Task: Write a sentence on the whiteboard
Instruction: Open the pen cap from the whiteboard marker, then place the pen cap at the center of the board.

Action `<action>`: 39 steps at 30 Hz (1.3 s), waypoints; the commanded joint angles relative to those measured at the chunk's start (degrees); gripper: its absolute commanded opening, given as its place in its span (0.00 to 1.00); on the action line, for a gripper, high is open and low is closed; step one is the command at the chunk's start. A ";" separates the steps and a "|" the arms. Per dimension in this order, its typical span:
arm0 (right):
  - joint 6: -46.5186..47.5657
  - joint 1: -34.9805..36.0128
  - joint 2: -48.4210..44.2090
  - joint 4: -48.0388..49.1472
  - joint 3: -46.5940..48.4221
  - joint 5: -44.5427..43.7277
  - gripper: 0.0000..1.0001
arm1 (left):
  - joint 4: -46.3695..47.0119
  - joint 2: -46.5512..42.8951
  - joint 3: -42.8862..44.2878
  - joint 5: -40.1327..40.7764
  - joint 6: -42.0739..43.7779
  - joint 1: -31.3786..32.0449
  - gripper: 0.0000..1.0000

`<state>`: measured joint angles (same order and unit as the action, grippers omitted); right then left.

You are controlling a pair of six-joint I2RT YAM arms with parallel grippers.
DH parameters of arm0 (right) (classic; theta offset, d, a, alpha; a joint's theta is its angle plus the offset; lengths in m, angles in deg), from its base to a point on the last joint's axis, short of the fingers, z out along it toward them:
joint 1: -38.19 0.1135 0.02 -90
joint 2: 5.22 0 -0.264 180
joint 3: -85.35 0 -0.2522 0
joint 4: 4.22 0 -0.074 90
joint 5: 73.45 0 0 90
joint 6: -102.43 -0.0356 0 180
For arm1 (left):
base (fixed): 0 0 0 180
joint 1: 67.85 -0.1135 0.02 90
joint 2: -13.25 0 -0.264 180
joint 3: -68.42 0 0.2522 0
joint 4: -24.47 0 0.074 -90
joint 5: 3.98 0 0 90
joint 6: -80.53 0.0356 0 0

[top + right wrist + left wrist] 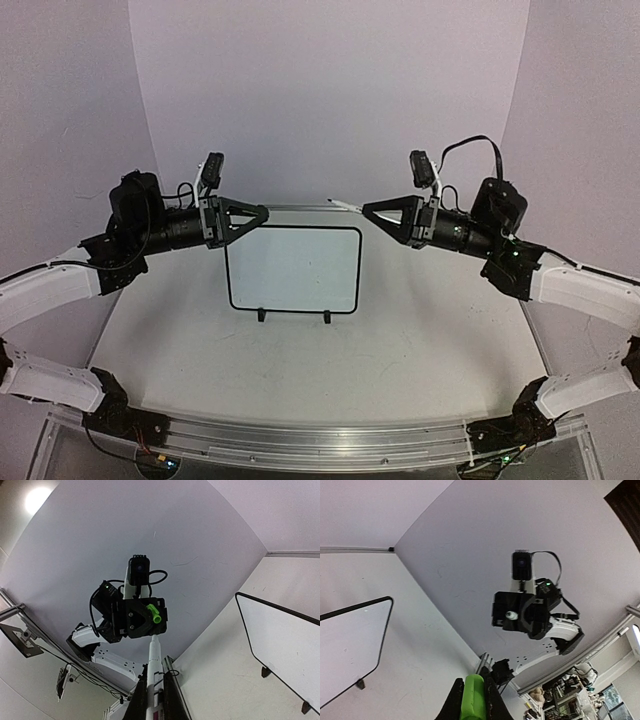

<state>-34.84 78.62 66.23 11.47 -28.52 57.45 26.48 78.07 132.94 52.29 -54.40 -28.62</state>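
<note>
The whiteboard point(293, 270) stands on two black feet in the middle of the table, and its face is blank; no green sentence shows on it. My left gripper point(266, 212) hovers over the board's upper left corner, shut on a green marker cap point(472, 697). My right gripper point(364, 210) hovers over the board's upper right corner, shut on the uncapped white marker body point(154, 677), whose tip point(340, 204) points toward the left gripper. The two grippers face each other a short gap apart. The board also shows in the left wrist view point(350, 645) and the right wrist view point(280, 640).
Lilac walls curve round the back and sides of the white table point(300, 370). A metal rail point(320, 440) runs along the near edge between the arm bases.
</note>
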 commanded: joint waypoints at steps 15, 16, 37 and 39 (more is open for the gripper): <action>17.40 0.22 -3.10 -26.70 5.67 -14.15 0.00 | -41.07 2.43 -13.43 26.06 6.71 -15.37 0.00; 17.53 0.25 -2.55 -26.79 5.92 -14.25 0.00 | -40.12 3.95 -13.35 26.03 6.61 -15.40 0.00; 19.87 0.26 6.64 -28.83 13.51 -12.72 0.00 | -42.20 21.02 -8.55 24.86 8.89 -16.64 0.33; 20.12 0.26 6.68 -29.15 13.82 -12.98 0.00 | -42.75 20.71 -8.41 25.42 8.99 -16.64 0.38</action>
<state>-16.16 78.61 72.61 -17.61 -17.99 44.29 -14.75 98.94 122.32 76.28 -46.12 -44.95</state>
